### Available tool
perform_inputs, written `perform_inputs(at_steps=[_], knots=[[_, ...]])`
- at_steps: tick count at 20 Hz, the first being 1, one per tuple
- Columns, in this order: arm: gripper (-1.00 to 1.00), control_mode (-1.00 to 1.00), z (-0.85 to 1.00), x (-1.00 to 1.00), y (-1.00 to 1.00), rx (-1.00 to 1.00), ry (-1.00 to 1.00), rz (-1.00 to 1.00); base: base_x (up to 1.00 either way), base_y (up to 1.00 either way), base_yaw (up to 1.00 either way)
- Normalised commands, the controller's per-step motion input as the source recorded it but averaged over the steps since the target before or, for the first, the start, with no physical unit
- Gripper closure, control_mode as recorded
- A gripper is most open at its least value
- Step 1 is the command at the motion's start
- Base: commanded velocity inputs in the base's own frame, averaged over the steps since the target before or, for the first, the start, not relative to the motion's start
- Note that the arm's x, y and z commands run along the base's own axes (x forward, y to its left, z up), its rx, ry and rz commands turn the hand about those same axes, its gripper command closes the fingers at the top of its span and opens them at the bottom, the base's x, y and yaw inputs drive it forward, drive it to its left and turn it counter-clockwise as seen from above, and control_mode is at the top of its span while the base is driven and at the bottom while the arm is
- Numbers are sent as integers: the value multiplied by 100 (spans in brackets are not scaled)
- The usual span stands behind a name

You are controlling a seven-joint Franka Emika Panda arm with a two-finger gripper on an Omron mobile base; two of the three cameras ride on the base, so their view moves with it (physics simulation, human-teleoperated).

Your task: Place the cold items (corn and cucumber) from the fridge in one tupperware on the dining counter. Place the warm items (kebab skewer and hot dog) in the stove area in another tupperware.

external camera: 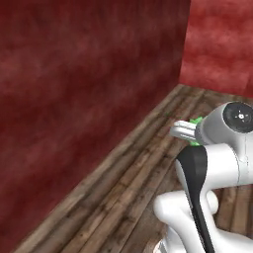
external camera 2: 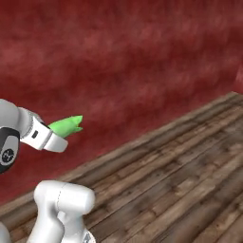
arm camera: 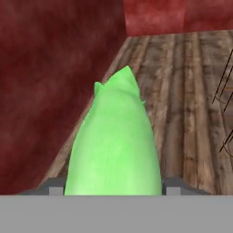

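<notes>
A bright green, pointed object with a leafy tip, which I take to be the corn [arm camera: 116, 141] in its husk, sits between my gripper's jaws [arm camera: 113, 187] and points forward along the hand. In the right base view the corn [external camera 2: 67, 125] sticks out past the white hand toward the red wall, with the gripper [external camera 2: 53, 137] shut on its rear part. From the left base view only a bit of the corn [external camera: 196, 121] peeks from behind the wrist by the gripper [external camera: 185, 131]. The hand is held up in the air above the floor.
A dark red wall [external camera: 84, 79] runs close along my left and meets another red wall [external camera: 217, 44] at a far corner. Brown wooden floor planks [external camera 2: 180, 180] stretch ahead. Thin dark rods [arm camera: 225, 95] of some frame show at the hand view's right edge.
</notes>
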Motion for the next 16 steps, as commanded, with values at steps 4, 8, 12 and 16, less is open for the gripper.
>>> perform_inputs(at_steps=[4,8,12,16], knots=[[100,100,0,0,0,0,0,0,21,-1,-59],[100,100,0,0,0,0,0,0,44,0,-57],[100,100,0,0,0,0,0,0,90,8,-47],[100,100,0,0,0,0,0,0,100,12,-48]])
